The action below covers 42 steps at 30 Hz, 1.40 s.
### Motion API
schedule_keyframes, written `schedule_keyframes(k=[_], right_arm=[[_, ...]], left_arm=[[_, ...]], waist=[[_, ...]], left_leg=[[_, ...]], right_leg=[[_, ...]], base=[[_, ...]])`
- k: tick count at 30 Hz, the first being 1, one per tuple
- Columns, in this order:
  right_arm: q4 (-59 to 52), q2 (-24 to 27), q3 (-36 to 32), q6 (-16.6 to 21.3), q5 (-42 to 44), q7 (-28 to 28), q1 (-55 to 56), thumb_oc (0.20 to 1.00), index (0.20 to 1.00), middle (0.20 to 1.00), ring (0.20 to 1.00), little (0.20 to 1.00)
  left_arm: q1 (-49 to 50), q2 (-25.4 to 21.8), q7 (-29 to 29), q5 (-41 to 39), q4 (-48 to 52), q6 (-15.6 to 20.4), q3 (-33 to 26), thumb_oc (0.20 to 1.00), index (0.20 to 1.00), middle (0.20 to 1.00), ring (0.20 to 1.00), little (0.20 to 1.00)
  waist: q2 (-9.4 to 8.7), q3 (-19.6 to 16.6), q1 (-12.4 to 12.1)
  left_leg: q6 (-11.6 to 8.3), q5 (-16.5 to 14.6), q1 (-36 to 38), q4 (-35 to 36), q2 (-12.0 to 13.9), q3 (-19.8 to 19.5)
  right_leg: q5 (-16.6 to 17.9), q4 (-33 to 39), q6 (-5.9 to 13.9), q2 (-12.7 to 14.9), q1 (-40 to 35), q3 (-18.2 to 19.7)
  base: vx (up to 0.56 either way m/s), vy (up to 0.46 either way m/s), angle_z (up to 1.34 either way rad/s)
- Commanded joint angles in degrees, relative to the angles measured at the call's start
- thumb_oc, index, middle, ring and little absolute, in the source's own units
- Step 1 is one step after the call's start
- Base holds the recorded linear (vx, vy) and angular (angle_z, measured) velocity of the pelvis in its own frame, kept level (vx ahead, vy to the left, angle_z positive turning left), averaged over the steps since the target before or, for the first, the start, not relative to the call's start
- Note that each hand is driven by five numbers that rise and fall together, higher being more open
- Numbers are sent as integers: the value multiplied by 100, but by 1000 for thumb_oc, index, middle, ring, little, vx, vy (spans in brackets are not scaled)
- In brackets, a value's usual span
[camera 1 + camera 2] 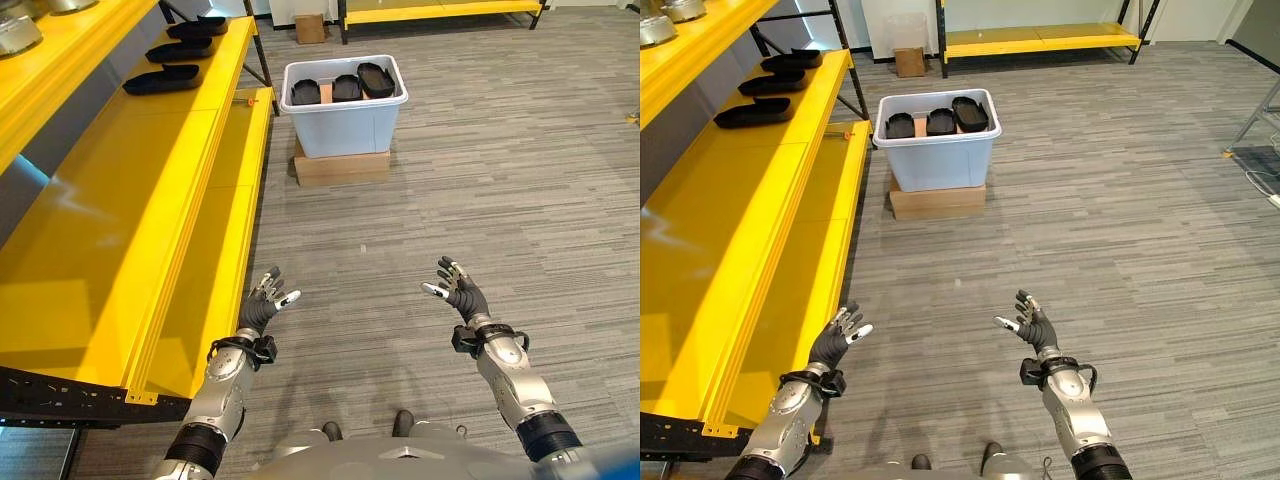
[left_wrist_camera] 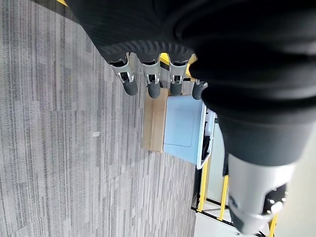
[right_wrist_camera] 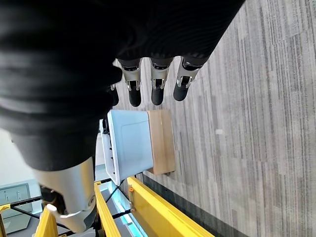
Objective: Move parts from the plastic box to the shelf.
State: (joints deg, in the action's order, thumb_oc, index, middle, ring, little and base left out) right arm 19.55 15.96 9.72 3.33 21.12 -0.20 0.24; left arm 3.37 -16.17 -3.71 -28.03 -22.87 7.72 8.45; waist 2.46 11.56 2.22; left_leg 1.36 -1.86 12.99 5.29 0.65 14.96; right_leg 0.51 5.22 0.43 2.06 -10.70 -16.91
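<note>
A pale blue plastic box [image 1: 345, 122] stands on a cardboard base [image 1: 342, 166] on the floor ahead. Three black tray-shaped parts [image 1: 347, 87] lie inside it. Three more black parts [image 1: 162, 79] rest in a row on the far end of the yellow shelf [image 1: 120, 220] at the left. My left hand [image 1: 264, 303] is held low beside the shelf's front edge, open and holding nothing. My right hand [image 1: 459, 290] hangs over the bare floor, open and holding nothing. Both are well short of the box, which also shows in the wrist views [image 2: 183, 128] [image 3: 131, 143].
An upper yellow shelf [image 1: 60, 60] with metal bowls [image 1: 18, 35] runs above the lower one. A cardboard carton [image 1: 310, 27] and another yellow rack [image 1: 1040, 38] stand at the back. Grey plank floor [image 1: 480, 190] lies open between me and the box.
</note>
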Motion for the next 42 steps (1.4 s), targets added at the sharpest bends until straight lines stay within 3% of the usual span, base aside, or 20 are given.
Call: schedule_keyframes(k=[1,5,9,13,17,19,22,27,30,32,37,42], right_arm=[[-294,-40,12,296,2,17,-268,1000,1000,1000,1000,1000],[-275,-51,9,341,84,109,-247,1000,1000,1000,1000,1000],[-289,-104,30,498,327,513,-214,1000,1000,1000,1000,1000],[-351,-141,-6,573,368,460,-168,1000,1000,1000,1000,1000],[-363,-142,-10,536,340,437,-191,1000,1000,1000,1000,1000],[-367,-125,-35,524,286,428,-194,1000,1000,1000,1000,1000],[-358,-97,-45,525,275,480,-212,1000,1000,1000,1000,1000],[-317,-93,-44,471,265,589,-245,1000,1000,1000,1000,1000],[-457,-83,-53,534,221,718,-221,1000,1000,1000,1000,1000],[-461,-88,-43,553,179,733,-245,1000,1000,1000,1000,1000],[-308,-94,-29,642,155,883,-380,1000,1000,1000,1000,1000],[-279,-122,-21,699,125,855,-499,1000,1000,1000,1000,1000]], left_arm=[[-234,-131,-345,198,278,136,-36,1000,1000,1000,1000,1000],[-201,-137,19,-210,236,178,-95,1000,1000,1000,1000,1000],[-170,-80,-222,-119,212,183,-101,1000,1000,1000,1000,1000],[-219,5,-113,-541,211,102,-176,1000,1000,1000,1000,1000],[-223,35,-76,-460,193,-71,-178,1000,1000,1000,1000,1000],[-198,41,-445,-631,196,-221,-167,1000,1000,1000,1000,1000],[-186,39,-865,-695,275,-119,-137,1000,1000,1000,1000,1000],[-277,18,-915,-550,213,1,-55,1000,1000,1000,1000,1000],[-348,-34,-1648,-744,269,231,-25,1000,1000,1000,1000,1000],[-336,-57,-2146,-795,381,271,42,1000,1000,1000,1000,1000],[-471,-115,-2004,-733,284,371,113,1000,1000,1000,1000,1000],[-489,-185,-1807,-414,189,484,40,1000,1000,1000,1000,1000]], waist=[[-246,-65,-70],[-226,-59,-80],[-249,-30,-100],[-248,-36,-89],[-236,-28,-88],[-236,-44,-92],[-230,-45,-91],[-245,-44,-77],[-277,-3,-71],[-278,28,-83],[-243,124,-95],[-148,279,-199]], left_leg=[[-251,-101,-59,-29,255,208],[-232,-114,-69,-29,230,189],[-221,-106,-90,-29,221,187],[-202,-119,-100,-29,197,164],[-209,-119,-68,-29,192,158],[-207,-129,-55,-29,182,163],[-191,-134,-55,-33,178,168],[-142,-163,-47,-54,140,152],[-73,-194,-67,-95,112,142],[-16,-204,-103,-124,95,123],[199,-266,-196,-214,-35,-10],[378,-335,-157,-132,-191,5]], right_leg=[[-135,-242,603,558,-83,-71],[-136,-249,614,570,-80,-85],[-148,-302,627,584,-51,-93],[-155,-326,643,599,-41,-95],[-148,-306,641,595,-77,-93],[-161,-310,637,582,-88,-102],[-183,-346,637,591,-82,-94],[-232,-478,653,614,-55,-42],[-274,-651,682,660,10,6],[-366,-902,691,683,92,32],[-472,-1812,731,756,445,134],[-63,-3452,837,1012,1189,-65]], base=[[0,0,0],[0,0,0],[0,0,0],[-9,0,0],[-8,0,0],[8,46,2],[-2,57,1],[9,93,0],[-9,107,0],[-24,149,0],[-33,191,-5],[-8,185,-5]])
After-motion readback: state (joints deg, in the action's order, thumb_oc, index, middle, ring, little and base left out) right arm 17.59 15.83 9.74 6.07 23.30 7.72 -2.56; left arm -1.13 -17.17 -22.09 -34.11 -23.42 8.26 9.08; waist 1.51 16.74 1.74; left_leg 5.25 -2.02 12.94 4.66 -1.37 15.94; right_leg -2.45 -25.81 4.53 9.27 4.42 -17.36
